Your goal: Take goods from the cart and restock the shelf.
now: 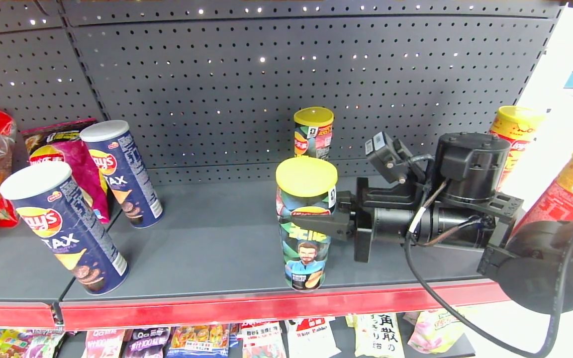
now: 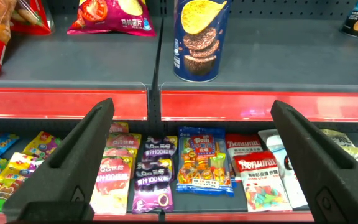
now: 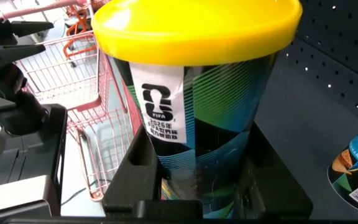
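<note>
A green chip can with a yellow lid [image 1: 306,177] stands upright on the grey shelf [image 1: 207,248], close to its red front edge. My right gripper [image 1: 297,217] comes in from the right and is shut on the can at mid-height. In the right wrist view the can [image 3: 197,93] fills the space between the black fingers [image 3: 132,177]. A matching can [image 1: 313,132] stands behind it by the pegboard. My left gripper [image 2: 194,168] hangs open in front of the shelf's red edge [image 2: 229,102], with nothing between its fingers.
Two blue chip cans [image 1: 65,226] [image 1: 122,171] and a purple bag [image 1: 70,149] stand at the shelf's left. Red and yellow cans [image 1: 518,132] [image 1: 567,196] stand at the right. Candy bags [image 2: 197,162] fill the lower shelf. A pink cart [image 3: 73,93] stands behind.
</note>
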### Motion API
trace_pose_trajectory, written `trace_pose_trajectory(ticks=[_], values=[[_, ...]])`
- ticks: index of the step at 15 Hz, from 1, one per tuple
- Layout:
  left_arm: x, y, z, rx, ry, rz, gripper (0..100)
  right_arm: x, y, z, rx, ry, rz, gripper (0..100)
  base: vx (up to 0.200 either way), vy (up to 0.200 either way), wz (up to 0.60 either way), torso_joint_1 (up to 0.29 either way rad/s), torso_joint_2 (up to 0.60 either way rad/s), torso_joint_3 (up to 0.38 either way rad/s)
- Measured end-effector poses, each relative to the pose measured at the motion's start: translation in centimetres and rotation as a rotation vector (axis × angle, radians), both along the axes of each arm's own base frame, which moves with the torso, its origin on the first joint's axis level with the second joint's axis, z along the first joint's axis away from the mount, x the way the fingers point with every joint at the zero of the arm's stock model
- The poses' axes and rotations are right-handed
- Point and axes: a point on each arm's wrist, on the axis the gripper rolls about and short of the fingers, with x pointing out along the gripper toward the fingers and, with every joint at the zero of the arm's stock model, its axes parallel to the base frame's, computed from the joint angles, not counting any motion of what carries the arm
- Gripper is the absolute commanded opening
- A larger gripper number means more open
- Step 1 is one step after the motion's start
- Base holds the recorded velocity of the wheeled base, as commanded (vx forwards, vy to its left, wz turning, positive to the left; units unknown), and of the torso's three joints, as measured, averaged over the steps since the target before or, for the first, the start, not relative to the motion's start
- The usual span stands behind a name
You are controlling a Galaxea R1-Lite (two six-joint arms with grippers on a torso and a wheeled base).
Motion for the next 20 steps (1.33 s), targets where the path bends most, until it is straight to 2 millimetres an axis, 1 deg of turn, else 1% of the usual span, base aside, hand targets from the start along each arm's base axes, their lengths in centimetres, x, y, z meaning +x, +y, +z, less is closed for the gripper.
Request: trace_pose_trajectory(ticks=[6, 7, 15, 20], values=[[0.0, 0.0, 0.0, -0.001, 0.0, 0.001, 100, 0.1, 0.0, -0.1, -0.005, -0.01, 0.001, 0, 0.0, 0.0, 0.0, 0.0, 0.0, 0.0], [0.0, 0.0, 0.0, 0.0, 0.0, 0.0, 100, 0.1, 0.0, -0.1, -0.007, -0.015, 0.001, 100, 0.0, 0.0, 0.0, 0.0, 0.0, 0.0], [0.0, 0.0, 0.0, -0.001, 0.0, 0.001, 100, -0.1, -0.2, -0.2, -0.011, -0.015, -0.002, 100, 0.0, 0.0, 0.0, 0.0, 0.0, 0.0], [0.0, 0.0, 0.0, -0.001, 0.0, 0.0, 100, -1.3, -1.5, -0.2, -0.019, 0.002, -0.017, 100, 0.0, 0.0, 0.0, 0.0, 0.0, 0.0]])
